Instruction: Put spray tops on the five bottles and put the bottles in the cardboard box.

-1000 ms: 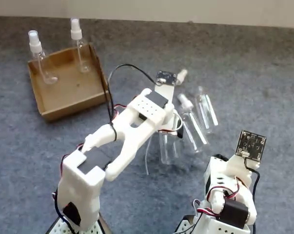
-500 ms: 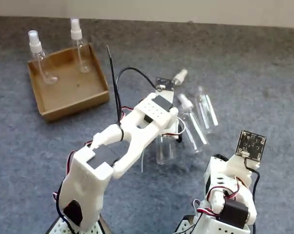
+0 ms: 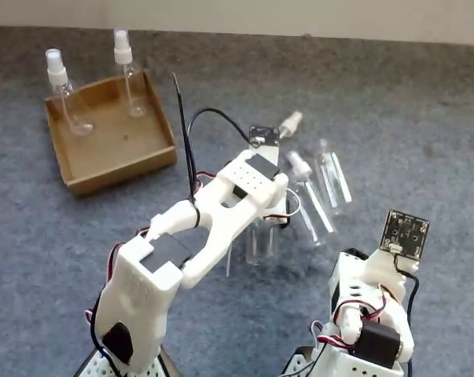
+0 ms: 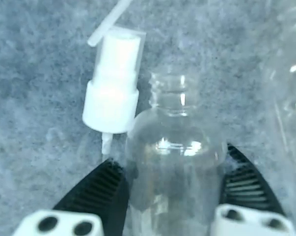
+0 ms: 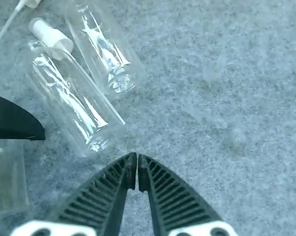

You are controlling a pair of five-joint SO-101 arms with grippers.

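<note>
**Entry: work table, grey carpet surface (image 3: 425, 118)**

1. Left gripper (image 4: 172, 184): black ribbed jaws pinch the body of a clear plastic bottle with an open threaded neck (image 4: 173, 142). The neck points away from the wrist. The bottle is at mid-table, under the left arm. Whether it rests on the carpet cannot be told.
2. White spray top with a thin dip tube (image 4: 112, 93): lies loose on the carpet, just beside the held bottle's neck.
3. Right gripper (image 5: 137, 163): jaws pressed together, holding nothing, near right.
4. Clear bottle with a loose white spray top (image 5: 74, 103) beside its neck: lies on its side, right of centre.
5. Second clear bottle lying flat (image 5: 103, 49): just beside item 4 on its far side. Its neck end is not clear.
6. Shallow brown cardboard box (image 3: 119, 169): far left, holding two upright capped clear bottles (image 3: 64, 98) (image 3: 130, 78).

**Hazards (judged)**
- The smooth round bottle may twist or slip in the grip when a top is pressed on.
- The long dip tube may miss the narrow neck and bend.
- A low swing of the left arm could set the lying bottles rolling.
- The shut right jaws must open before they can take a loose top.

**Markings**
No label, brand or legible writing on any bottle or on the box.
</note>
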